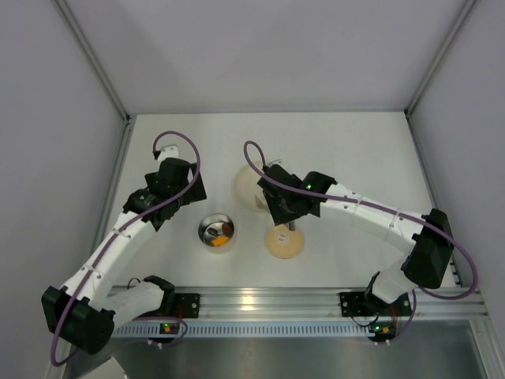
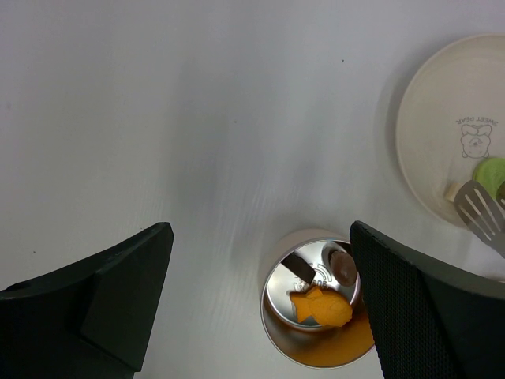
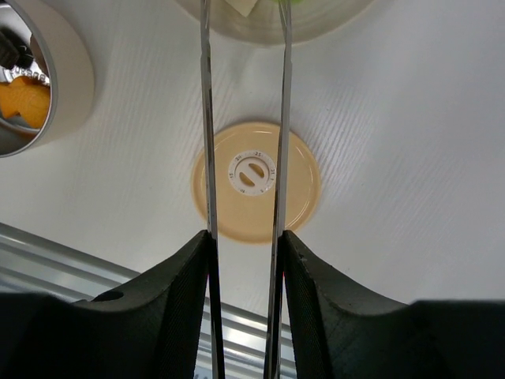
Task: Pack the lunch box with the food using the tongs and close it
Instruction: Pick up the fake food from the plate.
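Lunch box (image 1: 216,232) stands open on the table between the two arms, and we see some of the food already inside: an orange fish-shaped piece (image 2: 319,306) and a dark brown piece (image 2: 342,264) on its shiny steel bottom. Its tan lid (image 3: 256,181) lies flat on the table just beside it, toward the right arm, so the closing is not yet done. On the cream plate (image 2: 442,118) we make out a light green piece (image 2: 491,170) and a pale cream piece (image 2: 454,191) waiting to go over. Whether more lies there we cannot tell, since the right arm hides much of the plate from above.

The right gripper (image 3: 245,237) clamps the tongs (image 3: 207,118), both thin arms running out between its fingers, with the tips at the plate's edge by those two pieces. The left gripper (image 2: 259,237) hangs with jaws wide and empty, near the lunch box.

We judge the packing about half done: at least two pieces to carry, then the lid.
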